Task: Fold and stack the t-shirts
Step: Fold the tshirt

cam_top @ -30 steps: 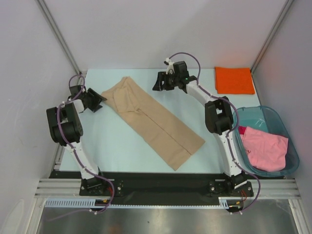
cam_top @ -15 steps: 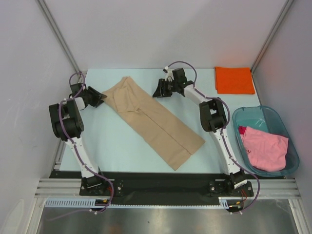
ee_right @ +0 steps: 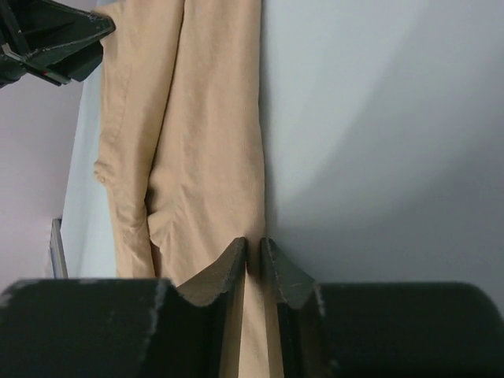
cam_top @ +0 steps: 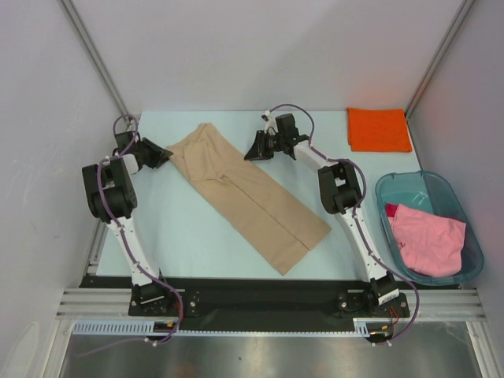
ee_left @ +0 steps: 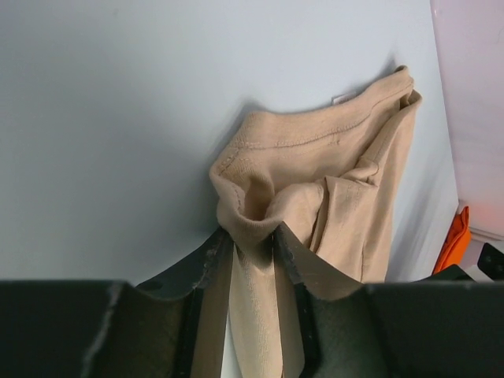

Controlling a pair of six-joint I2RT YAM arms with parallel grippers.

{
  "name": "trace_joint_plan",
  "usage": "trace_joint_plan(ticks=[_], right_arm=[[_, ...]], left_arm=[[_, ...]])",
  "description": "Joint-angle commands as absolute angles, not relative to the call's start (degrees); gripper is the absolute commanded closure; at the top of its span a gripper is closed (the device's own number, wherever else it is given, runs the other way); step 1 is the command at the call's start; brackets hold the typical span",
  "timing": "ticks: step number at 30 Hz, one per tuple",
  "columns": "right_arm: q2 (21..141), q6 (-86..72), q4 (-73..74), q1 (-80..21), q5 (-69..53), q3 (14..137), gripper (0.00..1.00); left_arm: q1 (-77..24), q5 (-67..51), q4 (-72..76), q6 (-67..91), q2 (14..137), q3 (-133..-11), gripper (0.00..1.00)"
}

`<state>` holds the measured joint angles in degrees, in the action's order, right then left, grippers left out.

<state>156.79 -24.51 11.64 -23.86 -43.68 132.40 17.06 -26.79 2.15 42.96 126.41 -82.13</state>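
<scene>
The tan t-shirt [cam_top: 252, 193] lies as a long folded strip, running diagonally from the far left to the near middle of the table. My left gripper [cam_top: 161, 153] is at the strip's far left edge. In the left wrist view it [ee_left: 252, 235] is shut on a bunched fold of the tan t-shirt [ee_left: 331, 157]. My right gripper [cam_top: 250, 151] is at the strip's opposite edge. In the right wrist view it [ee_right: 254, 246] pinches the hem of the tan t-shirt [ee_right: 197, 118]. The orange t-shirt [cam_top: 379, 130] lies folded at the far right. The pink t-shirt [cam_top: 425, 240] is crumpled in the tub.
A translucent teal tub [cam_top: 466, 224] stands at the right edge of the table, beside the right arm. White walls close the table on the left, far and right sides. A black rail [cam_top: 252, 293] runs along the near edge between the arm bases.
Both grippers have slid inward onto the far end of the tan t-shirt, left from the left side and right from the right, and their jaws have closed on the cloth.
</scene>
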Motion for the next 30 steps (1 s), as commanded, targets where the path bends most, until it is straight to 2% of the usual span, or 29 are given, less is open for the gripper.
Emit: trace_joint_plan(ticks=[1,2,4,11,20,30], right_arm=[[158.8,-25.4,12.7,-23.7,-40.8,132.4,0.81],[158.4,-25.7,12.3,-23.6,-40.2,131.6,0.90],[156.1,-26.4,11.1,-22.8,-36.9,128.3,1.00],[144.5,-28.9,1.2,-19.7,-30.2,110.3,1.00],[132.5,-28.3,-5.6,-14.2,-26.6,89.5,1.00],[127.1,-27.8,-5.3,-10.3,-25.8,82.8,1.00]], left_arm=[[16.4,-26.8,2.7,43.5,128.3,-85.4,0.69],[16.3,-26.9,2.7,43.7,128.6,-86.0,0.69],[15.7,-26.9,2.6,44.0,129.5,-87.9,0.72],[9.8,-26.3,2.8,47.2,134.5,-97.0,0.78],[-0.7,-24.3,3.1,54.1,145.0,-112.5,0.78],[-7.7,-18.6,3.9,60.2,153.8,-129.7,0.77]])
